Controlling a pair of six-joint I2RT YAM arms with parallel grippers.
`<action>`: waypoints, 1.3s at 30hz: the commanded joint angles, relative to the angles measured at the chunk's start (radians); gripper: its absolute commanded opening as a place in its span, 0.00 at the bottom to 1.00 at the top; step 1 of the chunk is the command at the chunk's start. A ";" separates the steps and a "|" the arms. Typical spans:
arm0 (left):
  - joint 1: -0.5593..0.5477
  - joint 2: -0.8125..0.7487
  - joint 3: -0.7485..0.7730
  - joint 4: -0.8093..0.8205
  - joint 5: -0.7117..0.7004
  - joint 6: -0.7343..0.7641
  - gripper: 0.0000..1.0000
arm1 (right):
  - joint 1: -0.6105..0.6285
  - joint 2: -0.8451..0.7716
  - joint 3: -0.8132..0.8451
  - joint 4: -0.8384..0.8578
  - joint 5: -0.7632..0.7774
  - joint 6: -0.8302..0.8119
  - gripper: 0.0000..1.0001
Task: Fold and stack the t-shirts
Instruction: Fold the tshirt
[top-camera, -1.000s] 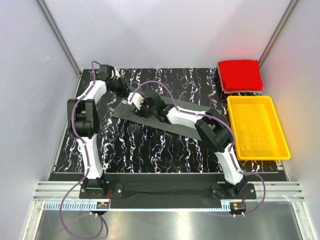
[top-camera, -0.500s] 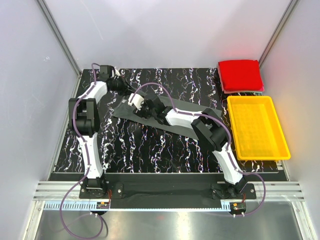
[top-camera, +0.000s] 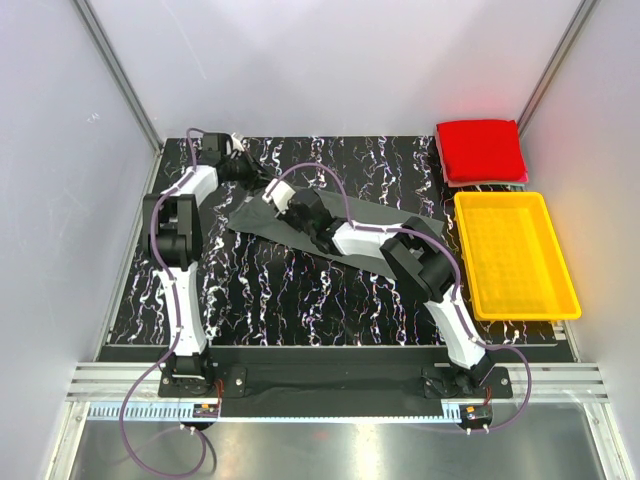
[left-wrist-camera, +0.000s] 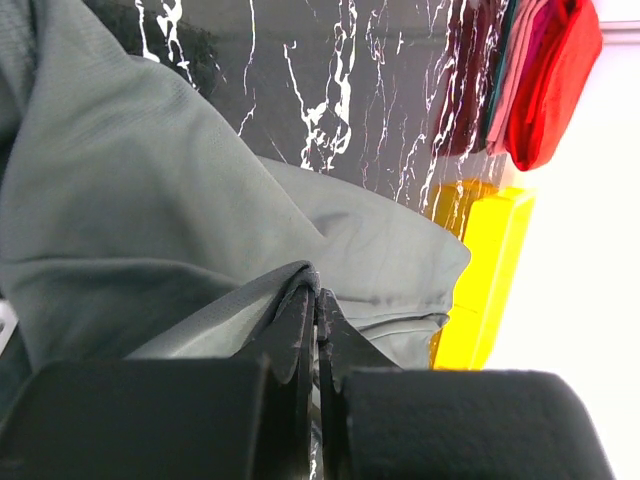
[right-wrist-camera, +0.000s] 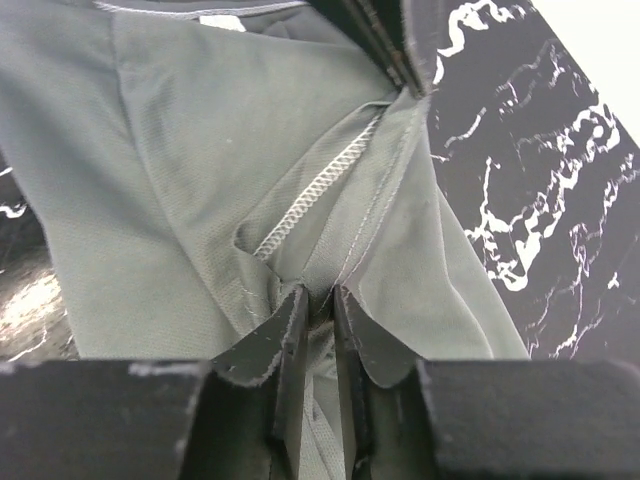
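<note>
Table (top-camera: 280, 300): black top with white marbling, carrying both arms at its near edge.
Dark grey t-shirt (top-camera: 258, 226): spread as a long, low strip across the far half of the table. It runs from near the far left corner towards the right edge and stops just short of the tray. At its left end the cloth is lifted into soft folds.
Yellow tray (top-camera: 512, 250): plastic, set along the right edge of the table, just nearer than the red shirt.
Red t-shirt (top-camera: 482, 148): folded square and lying on top of a stack at the far right corner.
Pink edge (left-wrist-camera: 522, 60): a thin layer showing under the red shirt in the left wrist view.
Right arm (top-camera: 420, 265): reaches from the near right across the grey shirt towards the far left.
Left arm (top-camera: 175, 235): stretches up the left side of the table to the shirt's far left end.
Right gripper (right-wrist-camera: 318, 292): fingers drawn close together, clenched on a raised ridge of the grey cloth beside a stitched hem.
Left gripper (left-wrist-camera: 315, 295): fingers pressed tight together, pinching a hemmed fold of the grey shirt. In the right wrist view it sits just beyond the right gripper.
</note>
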 joint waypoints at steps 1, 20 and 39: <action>-0.008 0.018 0.048 0.063 0.054 -0.010 0.00 | 0.009 -0.013 -0.017 0.112 0.072 0.075 0.17; -0.011 0.084 0.112 0.054 0.013 -0.009 0.07 | -0.114 -0.053 0.050 -0.132 0.031 0.601 0.25; -0.047 0.191 0.212 0.129 0.072 -0.083 0.14 | -0.149 -0.088 0.129 -0.281 -0.081 0.699 0.37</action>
